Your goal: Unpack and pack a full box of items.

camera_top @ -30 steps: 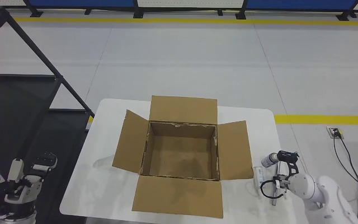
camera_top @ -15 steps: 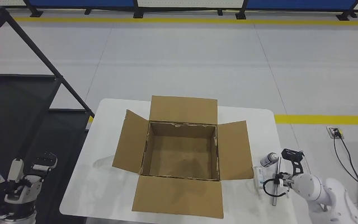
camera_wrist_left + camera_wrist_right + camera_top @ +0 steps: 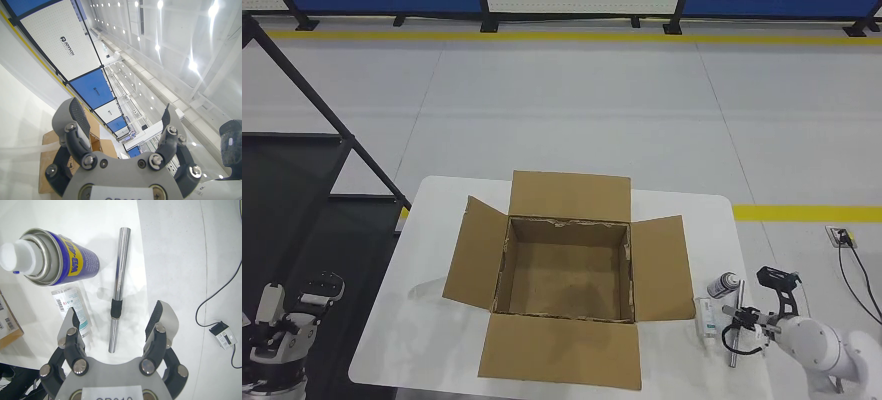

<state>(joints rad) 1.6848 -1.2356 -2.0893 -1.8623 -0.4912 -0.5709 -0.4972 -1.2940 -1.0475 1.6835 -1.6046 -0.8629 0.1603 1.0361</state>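
Cardboard, brown: one box [image 3: 567, 275], mid-table, all four flaps folded outward, bare floor of the box showing inside. It sits well apart from the right gripper [image 3: 115, 311], with one corner of a flap reaching toward that hand's bottle side.

Item, right gripper: fingers spread wide, holding nothing, poised over the table's edge strip beside the box.

Item, metal rod [image 3: 119, 285]: polished, with a black band round its shaft. It lies flat on the table [image 3: 105, 222] directly below the gap between the right gripper's fingers, running lengthwise away from the hand. Neither finger touches it.

Item, small clear bottle [image 3: 73, 309]: white printed label, lying on its side just beside one finger of the right gripper, on the box side of the rod and roughly parallel to it.

Item, spray can [image 3: 62, 256]: blue and yellow, white nozzle on top, standing upright beyond the bottle, farther from the hand, close by the bottle's far end. I cannot tell whether they touch.

Item, left gripper [image 3: 121, 109]: fingers wide apart, empty, tilted up toward the ceiling lights, off the table's left side, with the box seen low and beyond it.

Item, floor beside the right gripper: a black cable running to a small socket block [image 3: 223, 336], well apart from the rod.
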